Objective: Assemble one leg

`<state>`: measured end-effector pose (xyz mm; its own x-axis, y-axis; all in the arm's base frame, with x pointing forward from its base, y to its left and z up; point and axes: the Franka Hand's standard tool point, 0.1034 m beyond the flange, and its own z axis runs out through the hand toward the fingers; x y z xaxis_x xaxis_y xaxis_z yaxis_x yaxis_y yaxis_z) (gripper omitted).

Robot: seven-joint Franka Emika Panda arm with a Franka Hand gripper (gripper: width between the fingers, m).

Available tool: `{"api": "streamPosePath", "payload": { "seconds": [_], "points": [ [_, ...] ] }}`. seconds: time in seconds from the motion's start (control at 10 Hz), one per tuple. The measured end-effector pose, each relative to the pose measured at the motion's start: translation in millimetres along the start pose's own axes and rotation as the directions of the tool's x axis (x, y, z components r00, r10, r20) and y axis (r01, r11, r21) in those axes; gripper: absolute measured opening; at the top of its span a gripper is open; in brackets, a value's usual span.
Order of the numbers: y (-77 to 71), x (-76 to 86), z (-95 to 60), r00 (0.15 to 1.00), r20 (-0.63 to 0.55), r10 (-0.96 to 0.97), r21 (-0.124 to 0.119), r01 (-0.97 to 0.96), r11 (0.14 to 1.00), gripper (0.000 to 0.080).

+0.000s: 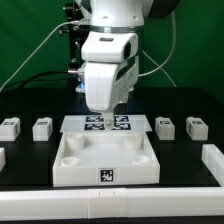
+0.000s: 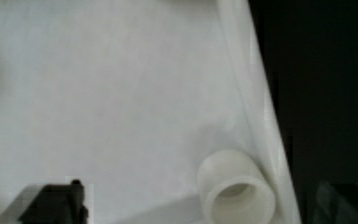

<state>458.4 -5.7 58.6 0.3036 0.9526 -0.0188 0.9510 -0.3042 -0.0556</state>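
Four legs lie in a row on the black table, two at the exterior view's left [image 1: 10, 127] [image 1: 42, 127] and two at its right [image 1: 166, 125] [image 1: 196, 127]. Each is a small white block with a tag. The white tray-like tabletop [image 1: 70, 160] lies in the middle, in front of them. My gripper [image 1: 101, 107] hangs low over the tabletop's far part. In the wrist view my gripper [image 2: 201, 205] is open and empty, with its dark fingers [image 2: 55, 203] wide apart, the left over the tabletop's white surface [image 2: 105, 100] and the right over the black table. A round corner socket [image 2: 240, 192] lies between them. No leg shows in the wrist view.
The marker board [image 1: 122, 123] lies behind the tabletop, partly hidden by my gripper. White parts lie at the table's left edge [image 1: 2, 158] and right edge [image 1: 212, 160]. A black stand with cables rises behind the arm [image 1: 70, 50].
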Motion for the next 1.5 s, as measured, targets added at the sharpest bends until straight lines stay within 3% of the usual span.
{"api": "streamPosePath", "payload": {
  "seconds": [0.3,0.8,1.2,1.5],
  "points": [
    [-6.5,-4.5,10.9,0.991,0.001,-0.134,0.019,0.134,0.991,0.065],
    [-6.6,-5.8,12.1,0.991,0.001,-0.131,0.021,0.131,0.991,0.065],
    [-8.7,-21.1,29.0,0.941,-0.009,-0.338,0.019,0.338,0.941,0.065],
    [-13.9,-39.2,43.9,0.946,-0.019,-0.323,0.043,0.323,0.945,0.065]
  ]
}}
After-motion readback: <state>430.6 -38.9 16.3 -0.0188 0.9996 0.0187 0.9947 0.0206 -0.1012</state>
